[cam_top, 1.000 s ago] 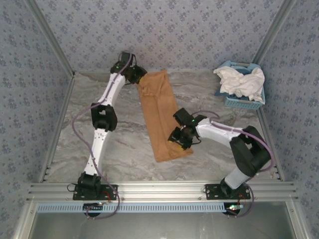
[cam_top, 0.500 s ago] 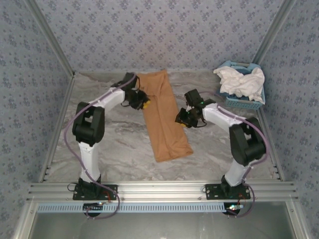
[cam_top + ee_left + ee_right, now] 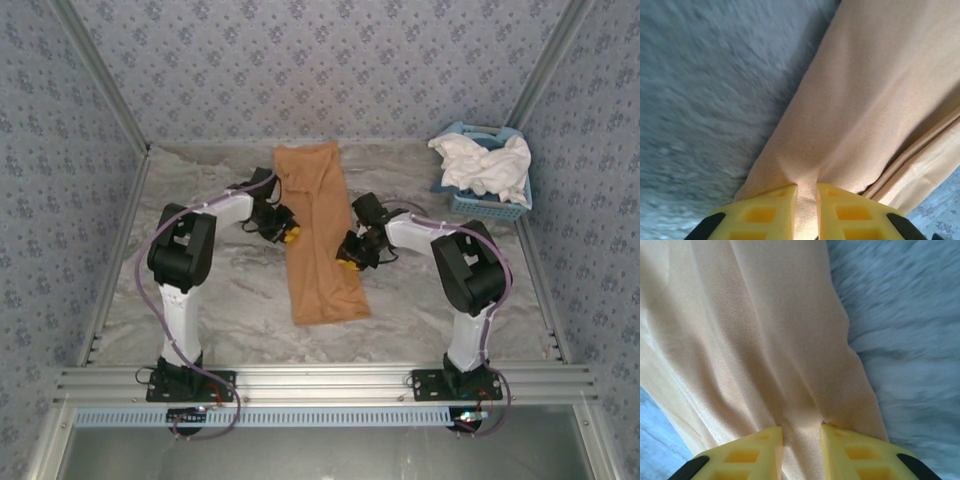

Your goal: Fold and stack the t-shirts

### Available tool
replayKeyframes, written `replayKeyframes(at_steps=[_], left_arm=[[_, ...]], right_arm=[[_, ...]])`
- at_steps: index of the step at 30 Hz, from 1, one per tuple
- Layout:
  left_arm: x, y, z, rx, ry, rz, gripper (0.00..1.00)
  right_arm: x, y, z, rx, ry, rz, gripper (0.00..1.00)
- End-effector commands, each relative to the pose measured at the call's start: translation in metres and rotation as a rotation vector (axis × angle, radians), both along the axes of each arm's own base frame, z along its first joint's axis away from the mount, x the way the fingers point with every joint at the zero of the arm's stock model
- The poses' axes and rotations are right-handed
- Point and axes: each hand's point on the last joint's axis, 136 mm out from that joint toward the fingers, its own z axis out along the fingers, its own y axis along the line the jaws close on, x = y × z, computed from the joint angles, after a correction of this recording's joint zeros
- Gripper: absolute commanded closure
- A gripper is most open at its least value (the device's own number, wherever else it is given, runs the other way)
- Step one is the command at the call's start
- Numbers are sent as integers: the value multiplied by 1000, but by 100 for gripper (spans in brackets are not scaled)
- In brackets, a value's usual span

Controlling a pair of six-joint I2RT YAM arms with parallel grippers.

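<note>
The tan-orange t-shirt [image 3: 317, 232] lies folded into a long narrow strip down the middle of the table, print hidden. My left gripper [image 3: 288, 231] is shut on the strip's left edge at mid-length, and its yellow fingers [image 3: 767, 212] pinch a ridge of the tan cloth [image 3: 865, 100]. At the strip's right edge my right gripper [image 3: 347, 256] is shut on the cloth, with a fold of the fabric [image 3: 765, 340] squeezed between yellow fingers [image 3: 855, 450]. The white t-shirt [image 3: 482, 165] sits crumpled in the basket at the back right.
A light blue lattice basket [image 3: 487, 205] stands at the back right corner. The grey marbled tabletop [image 3: 230, 300] is bounded by patterned walls on three sides and an aluminium rail [image 3: 320, 380] at the near edge.
Both grippers have come down to the strip's mid-length and closed on its left and right edges. The strip now lies straighter, with its near end shifted left.
</note>
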Motion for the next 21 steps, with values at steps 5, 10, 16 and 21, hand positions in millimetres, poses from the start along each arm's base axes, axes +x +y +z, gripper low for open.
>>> replayKeyframes(at_steps=[5,10,16,21], left_arm=[[16,44,6,111,-32,-37,77],[-28,55,54,183,-73,-129,58],[-175,62,28,128,228,-359,48],[-247,41,17,-8,340,-390,42]], right_arm=[[-20,-1,-6,-74,54,-38,64],[-25,-22,33,-119,-47,-29,50],[-80,-31,28,-41,82,-51,46],[-98,-23,28,32,114,-81,45]])
